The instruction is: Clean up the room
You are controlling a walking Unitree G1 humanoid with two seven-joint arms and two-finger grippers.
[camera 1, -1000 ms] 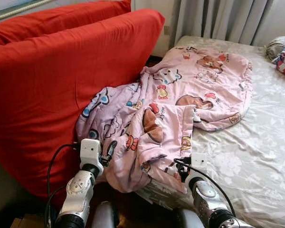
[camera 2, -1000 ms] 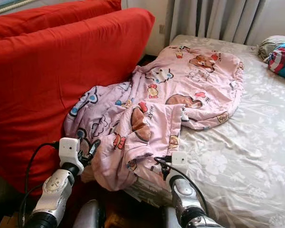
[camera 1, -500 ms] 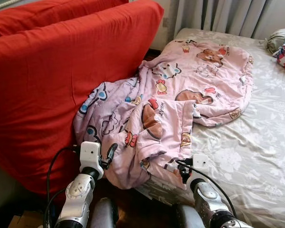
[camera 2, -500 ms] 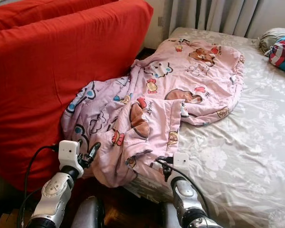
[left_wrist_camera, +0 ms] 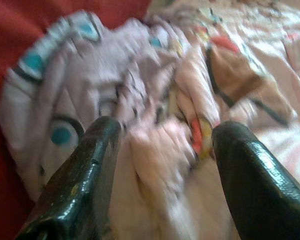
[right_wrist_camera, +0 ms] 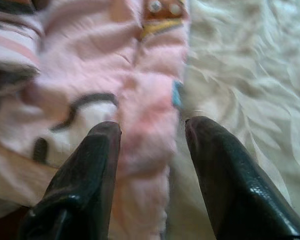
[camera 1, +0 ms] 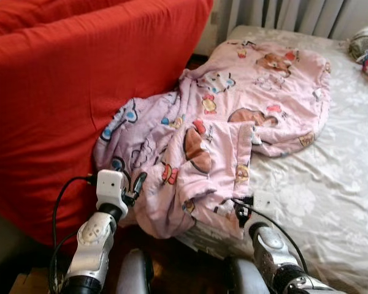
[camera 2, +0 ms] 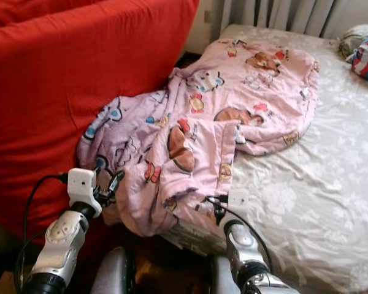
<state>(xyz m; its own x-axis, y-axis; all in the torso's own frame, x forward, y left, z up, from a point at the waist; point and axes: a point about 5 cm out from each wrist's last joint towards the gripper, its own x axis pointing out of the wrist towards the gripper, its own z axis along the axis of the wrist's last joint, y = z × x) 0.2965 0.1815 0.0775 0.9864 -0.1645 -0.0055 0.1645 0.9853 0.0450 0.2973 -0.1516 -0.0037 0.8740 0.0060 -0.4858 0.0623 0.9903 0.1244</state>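
Left eye view: I note both tools, left tool (camera 1: 137, 185) and right tool (right_wrist_camera: 152, 145), spread wide, gripping nothing; blanket (camera 1: 233, 116) unfolded, tidying barely begun.

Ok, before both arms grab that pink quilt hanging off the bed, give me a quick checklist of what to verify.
1. Left gripper open, jaws apart: ok.
2. Right gripper open, jaws apart: ok.
3. Pink quilt fabric lies between each pair of jaws: ok in both wrist views.
4. Either gripper already pinching the quilt: not ok, both open.
5. Quilt free of the red sofa: not ok, its hanging side rests against it.
6. Quilt's lower edge off the floor: cannot tell.
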